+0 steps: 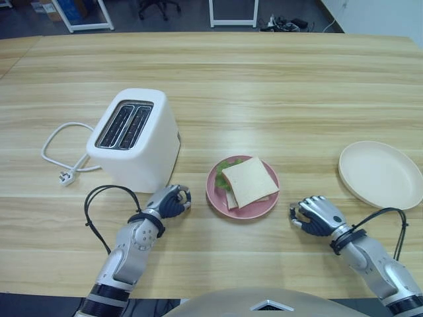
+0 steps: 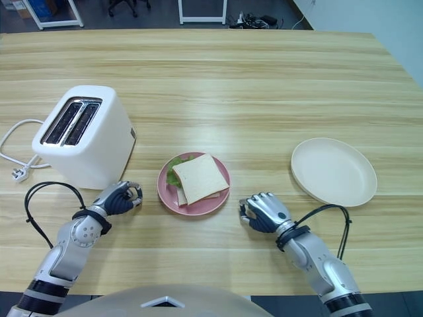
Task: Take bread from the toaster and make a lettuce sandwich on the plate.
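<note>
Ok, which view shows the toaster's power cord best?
The left eye view: the whole cord loops from the toaster to its plug. In the right eye view the loop runs off the left edge.

**Even overhead light, soft shadows**

The scene is brightly and evenly lit from above. The wooden table carries a pale sheen in a broad patch at its middle, on the far side of the plates (a soft gloss, not a hard glare). The white toaster is bright on its top and near face and lays a faint shadow on the wood at its right base. The pink plate and the cream plate each cast only a thin dark line along their near edges. The bread is bright without washing out. Beyond the table's far edge the floor is dim. Straight lines bend little toward the corners.
</note>
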{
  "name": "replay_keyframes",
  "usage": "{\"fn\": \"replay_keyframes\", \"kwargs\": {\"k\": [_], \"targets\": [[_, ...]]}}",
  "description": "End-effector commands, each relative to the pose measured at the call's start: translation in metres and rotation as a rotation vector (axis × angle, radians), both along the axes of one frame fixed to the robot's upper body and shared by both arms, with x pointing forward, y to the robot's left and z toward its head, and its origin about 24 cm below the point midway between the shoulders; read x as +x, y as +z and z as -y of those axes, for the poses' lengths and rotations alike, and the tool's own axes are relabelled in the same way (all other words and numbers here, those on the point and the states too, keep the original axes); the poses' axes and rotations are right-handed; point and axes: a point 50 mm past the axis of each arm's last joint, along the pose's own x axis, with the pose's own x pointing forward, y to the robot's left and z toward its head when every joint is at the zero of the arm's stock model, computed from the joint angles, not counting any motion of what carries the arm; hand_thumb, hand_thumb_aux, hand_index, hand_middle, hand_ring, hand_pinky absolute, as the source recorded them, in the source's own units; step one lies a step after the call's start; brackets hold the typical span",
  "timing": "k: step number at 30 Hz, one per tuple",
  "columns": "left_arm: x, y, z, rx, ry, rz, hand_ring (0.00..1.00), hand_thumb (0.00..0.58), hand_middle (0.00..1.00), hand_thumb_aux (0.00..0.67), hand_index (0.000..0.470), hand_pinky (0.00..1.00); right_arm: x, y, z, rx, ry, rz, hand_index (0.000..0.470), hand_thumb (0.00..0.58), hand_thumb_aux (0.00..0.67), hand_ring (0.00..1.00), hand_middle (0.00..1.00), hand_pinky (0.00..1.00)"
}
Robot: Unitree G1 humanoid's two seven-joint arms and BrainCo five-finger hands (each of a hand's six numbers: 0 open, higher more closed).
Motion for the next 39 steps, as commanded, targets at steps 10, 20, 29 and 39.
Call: {"fn": "replay_keyframes", "kwargs": {"k": [10,20,29,39], "targets": [[0.025,-0.059,0.054,-0.081,-0.134,-0.235,1.00,0.580,1.00,0.670,0.470,1.00,0.053,-0.037,-0.037,-0.089,0.115,-0.060,0.470,0.580,0.670,1.00,1.00,1.00],[0.095,-0.061,0.075,-0.099,-0.043,-0.177,1.00,0.580,1.00,0.670,0.470,1.00,0.134,-0.032,-0.050,-0.160,0.017,0.027,0.470,0.580,0.670,1.00,1.00,1.00],[0.107,-0.039,0.080,-0.216,-0.058,-0.019,0.00,0.578,0.00,0.633,0.444,0.00,0.128,-0.012,-0.048,0.079,0.056,0.102,0.011,0.027,0.016,0.25,0.25,0.25],[0.080,0.083,0.058,-1.113,-0.002,0.519,0.00,0.000,0.00,0.000,0.000,0.00,0.072,0.082,-0.026,1.211,-0.164,0.119,0.000,0.000,0.000,0.00,0.00,0.00]]}}
